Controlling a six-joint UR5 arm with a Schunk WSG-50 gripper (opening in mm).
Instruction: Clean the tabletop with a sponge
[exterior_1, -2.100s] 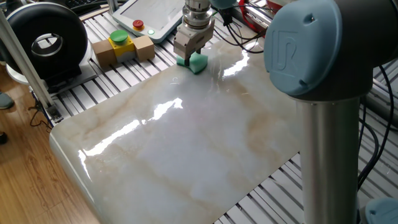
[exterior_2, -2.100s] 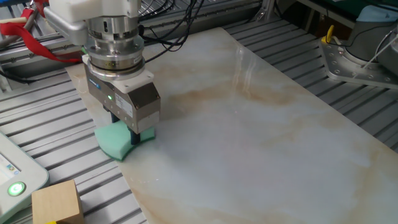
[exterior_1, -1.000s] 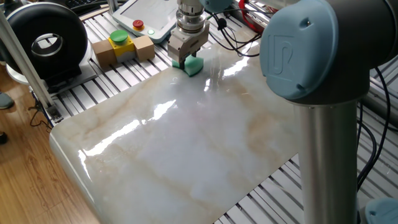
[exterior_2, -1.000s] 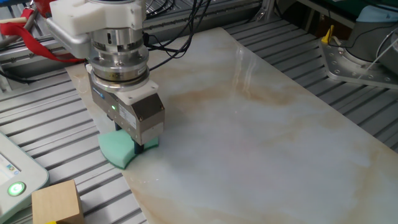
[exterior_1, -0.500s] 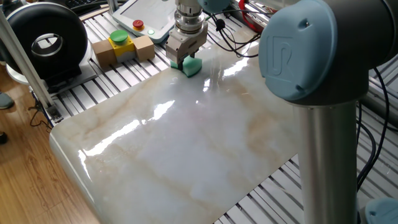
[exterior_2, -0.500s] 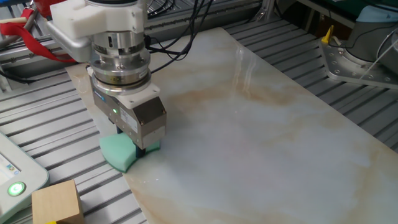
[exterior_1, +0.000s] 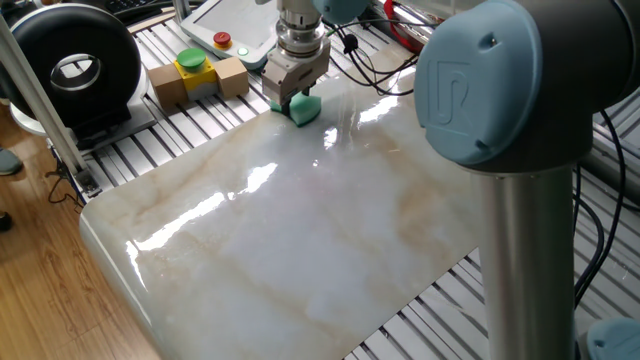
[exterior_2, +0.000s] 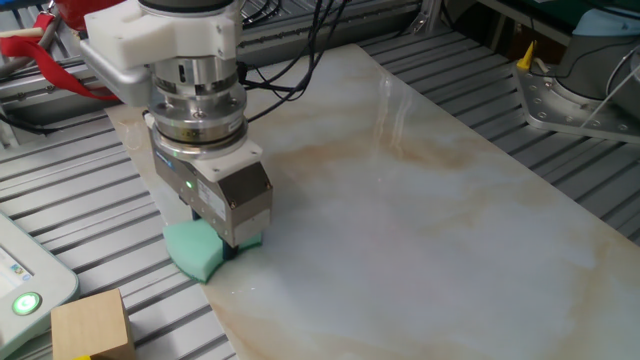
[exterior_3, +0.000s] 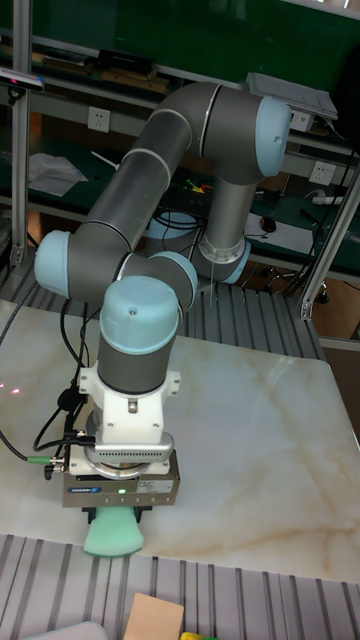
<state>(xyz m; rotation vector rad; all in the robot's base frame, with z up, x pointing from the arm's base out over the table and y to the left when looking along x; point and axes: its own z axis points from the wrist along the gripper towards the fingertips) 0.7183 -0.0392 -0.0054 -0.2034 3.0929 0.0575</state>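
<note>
Right at the edge of the marble surface (exterior_2: 430, 200), the end effector (exterior_2: 228, 243) points straight down with its fingers closed on the teal-green sponge (exterior_2: 196, 252), pressing it onto the slab. Part of the sponge overhangs that edge above the ribbed aluminium frame (exterior_2: 90, 240). Nearby on the frame sit tan wooden blocks (exterior_1: 172, 84) with a yellow-and-green button (exterior_1: 192, 63)

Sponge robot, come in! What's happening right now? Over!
Tool shut on sponge. Sponge pressed down at the tabletop edge, part hanging over the metal slats. Nothing blocking the marble ahead.
</note>
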